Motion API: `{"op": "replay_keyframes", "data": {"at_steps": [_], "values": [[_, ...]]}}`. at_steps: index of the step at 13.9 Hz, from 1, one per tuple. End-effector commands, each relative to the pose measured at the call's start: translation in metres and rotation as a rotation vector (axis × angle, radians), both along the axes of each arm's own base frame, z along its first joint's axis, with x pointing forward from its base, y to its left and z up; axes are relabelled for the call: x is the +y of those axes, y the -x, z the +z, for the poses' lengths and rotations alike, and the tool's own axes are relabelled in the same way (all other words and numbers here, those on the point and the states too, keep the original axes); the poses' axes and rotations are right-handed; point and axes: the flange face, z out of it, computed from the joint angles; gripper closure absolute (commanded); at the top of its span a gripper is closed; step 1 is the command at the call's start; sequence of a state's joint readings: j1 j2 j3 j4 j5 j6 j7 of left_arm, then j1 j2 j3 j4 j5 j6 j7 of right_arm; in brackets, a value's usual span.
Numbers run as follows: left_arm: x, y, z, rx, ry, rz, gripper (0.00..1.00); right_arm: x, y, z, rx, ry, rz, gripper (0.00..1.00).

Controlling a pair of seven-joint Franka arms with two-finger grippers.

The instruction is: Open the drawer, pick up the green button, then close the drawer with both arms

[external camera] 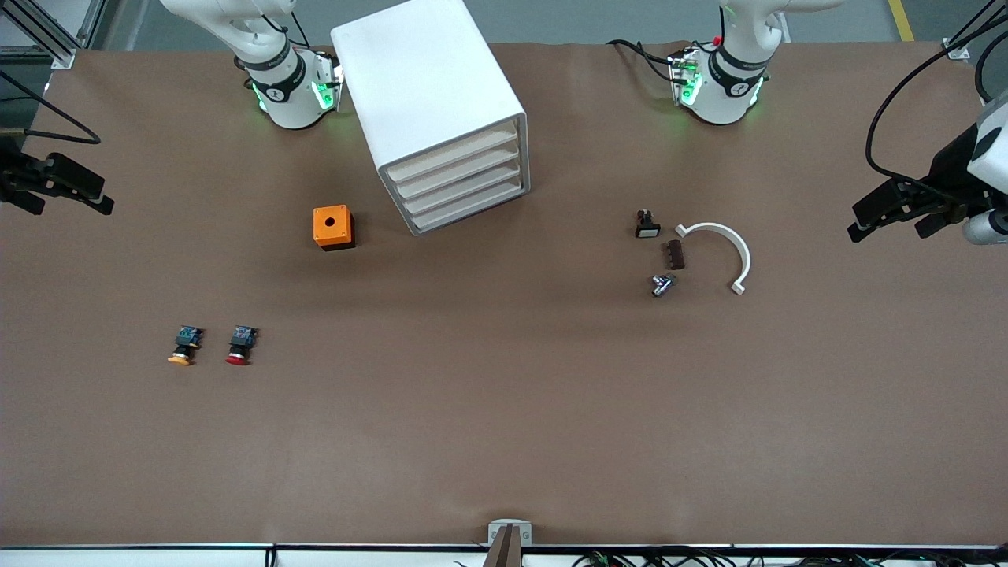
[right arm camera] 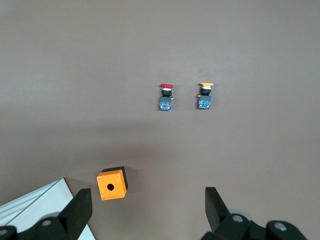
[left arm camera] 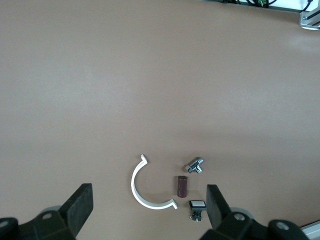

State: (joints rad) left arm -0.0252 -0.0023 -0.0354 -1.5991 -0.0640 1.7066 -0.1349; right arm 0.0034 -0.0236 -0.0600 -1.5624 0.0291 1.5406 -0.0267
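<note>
The white cabinet [external camera: 438,110] stands on the table [external camera: 504,409] with all four drawers shut; the green button is not visible. Left gripper [external camera: 894,216] and right gripper [external camera: 67,193] wait, fingers spread and empty, over the table's ends.

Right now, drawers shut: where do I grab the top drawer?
Likely the long lip along the front of the top drawer, approached from the slatted face of the cabinet, angled toward the left arm's end. No knobs show, only stepped edges.
</note>
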Motion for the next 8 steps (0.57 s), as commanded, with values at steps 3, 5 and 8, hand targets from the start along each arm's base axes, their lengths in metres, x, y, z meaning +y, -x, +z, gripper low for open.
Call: {"op": "replay_keyframes", "data": {"at_steps": [3,5,8], "values": [[0.001,0.0,0.005,0.002,-0.017,0.007,0.0,0.001,0.009,0.004,-0.007,-0.014,0.009,0.0],[0.008,0.0,0.002,0.014,-0.016,0.019,0.0,0.001,0.01,0.005,-0.007,-0.014,0.009,0.0],[0.01,-0.008,-0.026,0.087,-0.021,0.019,0.0,0.001,0.01,0.004,-0.004,-0.014,0.009,0.0]]}}
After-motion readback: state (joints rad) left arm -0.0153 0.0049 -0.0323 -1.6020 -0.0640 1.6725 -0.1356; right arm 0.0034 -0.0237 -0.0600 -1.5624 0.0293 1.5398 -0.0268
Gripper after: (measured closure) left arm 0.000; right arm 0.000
